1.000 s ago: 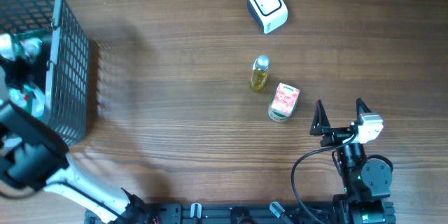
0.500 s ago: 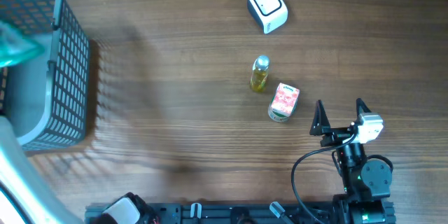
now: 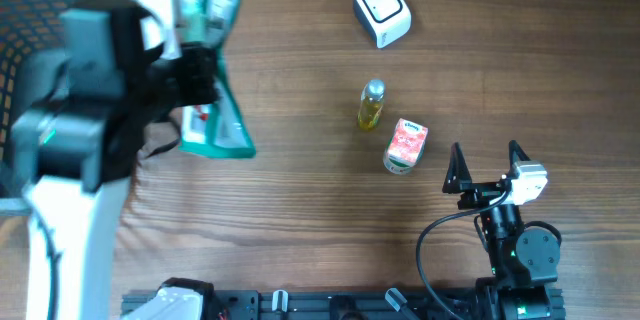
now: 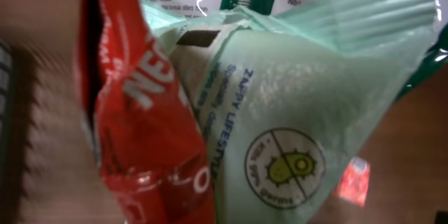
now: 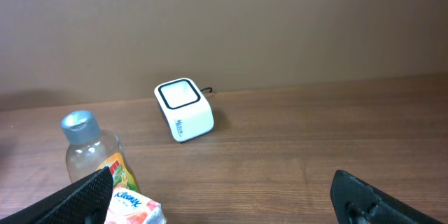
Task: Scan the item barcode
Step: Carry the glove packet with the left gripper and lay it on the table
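left gripper (image 3: 192,78): clamped on green packet (image 3: 214,132), packet between its jaws | right gripper (image 3: 487,165): spread wide, empty, well apart from packet

You can't see left gripper (image 3: 196,82) fingers: green packet (image 3: 218,130) and red packet (image 4: 133,119) fill left wrist view, blurry, cut off at edges. Overhead: left arm (image 3: 80,130) blurry, hides most of basket (image 3: 30,0). Right wrist view: tissue pack (image 5: 136,208) cut off at bottom.

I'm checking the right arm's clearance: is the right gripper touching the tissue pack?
Apart. The overhead view shows a strip of bare wood between the open right gripper and the tissue pack, which lies off to its left finger's side.
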Action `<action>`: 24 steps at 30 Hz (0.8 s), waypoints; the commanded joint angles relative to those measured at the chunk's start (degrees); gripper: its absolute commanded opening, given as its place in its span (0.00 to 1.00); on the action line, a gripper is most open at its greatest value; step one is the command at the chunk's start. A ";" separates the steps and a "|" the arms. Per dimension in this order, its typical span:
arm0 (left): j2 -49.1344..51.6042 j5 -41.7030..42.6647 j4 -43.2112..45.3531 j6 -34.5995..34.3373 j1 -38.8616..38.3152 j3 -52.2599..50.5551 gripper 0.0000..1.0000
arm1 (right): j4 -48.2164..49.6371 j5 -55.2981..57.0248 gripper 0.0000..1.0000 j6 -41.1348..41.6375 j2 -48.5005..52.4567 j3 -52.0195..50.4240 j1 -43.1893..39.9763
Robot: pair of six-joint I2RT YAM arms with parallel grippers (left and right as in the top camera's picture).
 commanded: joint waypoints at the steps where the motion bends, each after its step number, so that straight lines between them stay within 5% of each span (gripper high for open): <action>1: 7.43 -1.42 -1.77 -3.45 -6.51 0.15 0.04 | 0.20 0.26 1.00 -0.98 -0.22 -0.07 -0.24; 10: 29.86 -4.42 -0.68 -13.94 -15.43 -0.33 0.04 | 0.20 0.26 1.00 -0.98 -0.22 -0.07 -0.24; 24: 33.03 -5.01 17.11 -20.81 -18.80 -16.31 0.04 | 0.20 0.26 1.00 -1.01 -0.22 -0.07 -0.24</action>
